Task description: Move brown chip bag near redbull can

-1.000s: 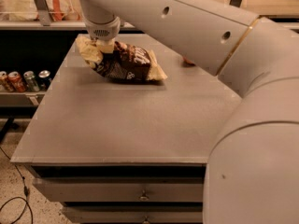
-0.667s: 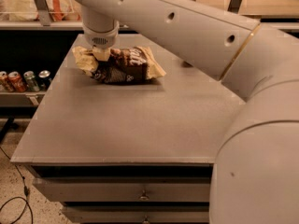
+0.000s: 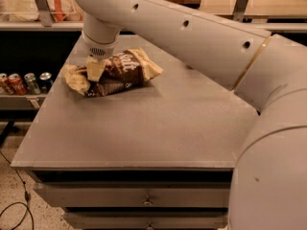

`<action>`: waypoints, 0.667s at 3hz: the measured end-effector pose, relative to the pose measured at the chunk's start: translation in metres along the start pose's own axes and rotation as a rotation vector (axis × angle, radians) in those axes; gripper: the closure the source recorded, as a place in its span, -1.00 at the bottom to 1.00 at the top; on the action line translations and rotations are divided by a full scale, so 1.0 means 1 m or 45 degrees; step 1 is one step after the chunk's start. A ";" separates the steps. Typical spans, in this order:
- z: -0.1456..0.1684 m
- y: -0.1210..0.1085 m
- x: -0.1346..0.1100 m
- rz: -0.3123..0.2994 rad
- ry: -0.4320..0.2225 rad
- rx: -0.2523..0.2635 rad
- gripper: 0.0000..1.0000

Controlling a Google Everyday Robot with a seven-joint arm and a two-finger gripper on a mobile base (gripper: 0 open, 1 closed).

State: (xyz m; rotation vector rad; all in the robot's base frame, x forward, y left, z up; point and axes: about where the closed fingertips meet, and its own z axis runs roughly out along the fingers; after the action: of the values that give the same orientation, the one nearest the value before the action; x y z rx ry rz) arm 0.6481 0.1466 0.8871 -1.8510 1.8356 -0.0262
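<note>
At far left, on a low dark shelf beside the table, we see a row of short orange and silver drink cans (image 3: pixel 24 83), none tall or slim, so not our target. Next right, the gripper (image 3: pixel 96 70) comes down at a slant from the round white wrist onto the left part of the brown chip bag (image 3: pixel 125 70), a big crinkly dark-brown pouch with cream-yellow ends and white lettering. The jaws are wide open and still opening, letting go of a gathered fold of the bag's left portion, nothing else in them. The bag is at the back-left part of the flat grey tabletop (image 3: pixel 158 128), tilted, right end fanned out. We cannot tell if its underside touches the surface. We judge the bag light, soft and air-filled: thin slick film that crumples, chips inside that break if squeezed hard. The best hold is a pinch on a crimped end or a bunched fold, not across the puffy middle. The loose end would likely sag and swing, so a slow carry suits it. Below the top edge runs a grey metal drawer front (image 3: pixel 144 195). Further right, the thick white robot arm (image 3: pixel 192 28) sweeps across the back and fills the right side. We see no redbull can anywhere, and the arm may be hiding it.
</note>
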 end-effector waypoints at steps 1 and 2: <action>-0.004 0.003 -0.003 0.024 -0.047 0.003 -1.00; -0.015 0.001 0.001 0.047 -0.062 0.031 -1.00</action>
State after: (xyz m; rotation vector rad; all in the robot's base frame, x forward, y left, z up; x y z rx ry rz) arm 0.6419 0.1401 0.8990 -1.7851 1.8282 0.0095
